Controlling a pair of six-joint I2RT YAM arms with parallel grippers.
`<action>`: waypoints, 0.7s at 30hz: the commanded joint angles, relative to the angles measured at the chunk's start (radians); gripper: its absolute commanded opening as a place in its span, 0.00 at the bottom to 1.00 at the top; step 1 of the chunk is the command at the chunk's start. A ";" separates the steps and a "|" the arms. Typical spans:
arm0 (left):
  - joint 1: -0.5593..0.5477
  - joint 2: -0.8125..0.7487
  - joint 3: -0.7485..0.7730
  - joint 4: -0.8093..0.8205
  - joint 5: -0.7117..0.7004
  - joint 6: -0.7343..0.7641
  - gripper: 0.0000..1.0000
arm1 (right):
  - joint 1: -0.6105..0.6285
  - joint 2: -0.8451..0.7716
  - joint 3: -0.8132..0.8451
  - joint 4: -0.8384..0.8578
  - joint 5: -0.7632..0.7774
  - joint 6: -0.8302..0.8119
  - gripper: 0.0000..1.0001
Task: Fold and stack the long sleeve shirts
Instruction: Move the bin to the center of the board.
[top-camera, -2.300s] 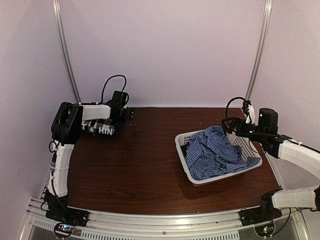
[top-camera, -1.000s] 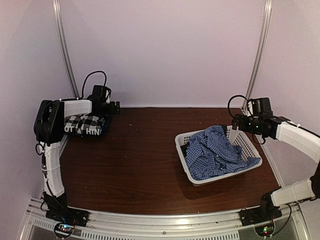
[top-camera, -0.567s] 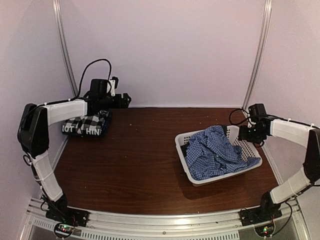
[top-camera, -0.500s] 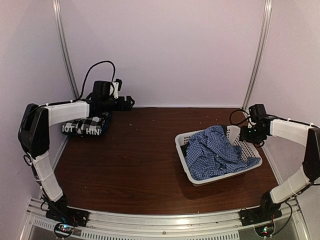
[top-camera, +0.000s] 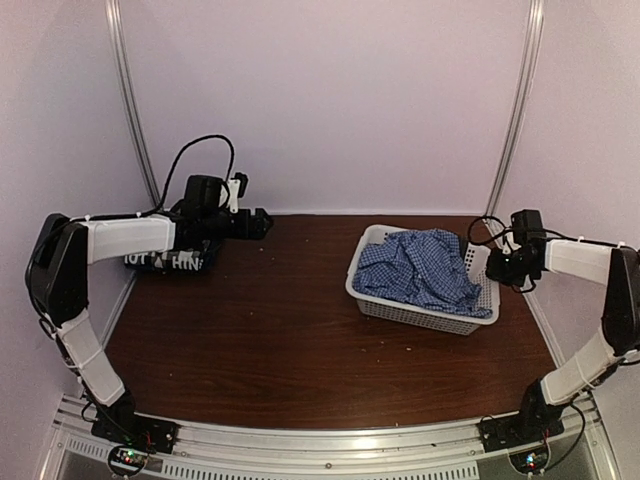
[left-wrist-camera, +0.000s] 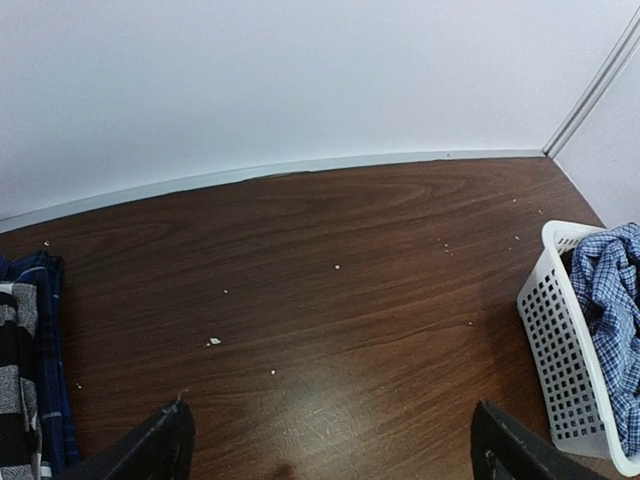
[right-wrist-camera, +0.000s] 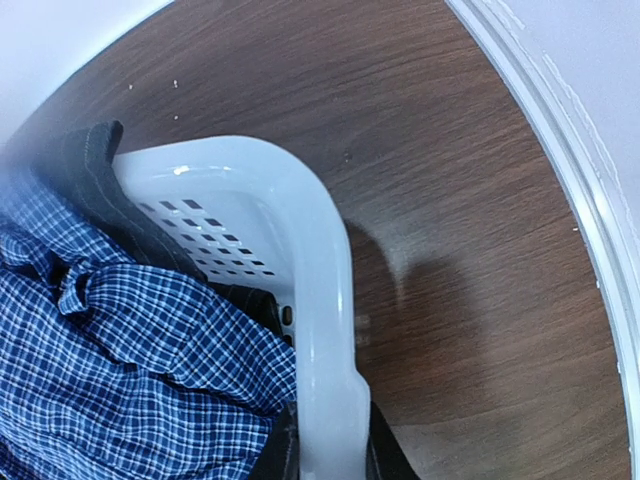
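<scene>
A crumpled blue check shirt (top-camera: 415, 268) fills a white basket (top-camera: 420, 312) at the right. My right gripper (top-camera: 495, 268) is shut on the basket's right rim (right-wrist-camera: 325, 330), with a dark finger either side of it. A dark charcoal shirt (right-wrist-camera: 85, 165) lies under the blue check shirt (right-wrist-camera: 120, 390). At the far left lies a folded navy shirt, and a black-and-white plaid shirt (left-wrist-camera: 12, 370) with white letters rests on it. My left gripper (top-camera: 258, 222) hovers open just right of that stack, holding nothing.
The brown table (top-camera: 290, 330) carries scattered small white crumbs (left-wrist-camera: 214, 341). White walls close in the back and both sides, with metal rails (top-camera: 515, 110) in the corners. The left wrist view shows the basket's perforated wall (left-wrist-camera: 560, 350) far to the right.
My right gripper has come down and closed on the basket's rim, and the basket turned and shifted back. My left arm rose off the folded stack, staying open.
</scene>
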 joint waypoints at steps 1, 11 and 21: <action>-0.010 -0.047 -0.029 0.067 0.039 -0.024 0.98 | -0.051 -0.032 -0.066 0.062 -0.017 0.061 0.00; -0.024 -0.073 -0.055 0.073 0.051 -0.025 0.98 | -0.147 -0.280 -0.356 0.332 -0.009 0.384 0.00; -0.029 -0.083 -0.073 0.072 0.056 -0.029 0.98 | -0.150 -0.486 -0.520 0.417 0.049 0.587 0.10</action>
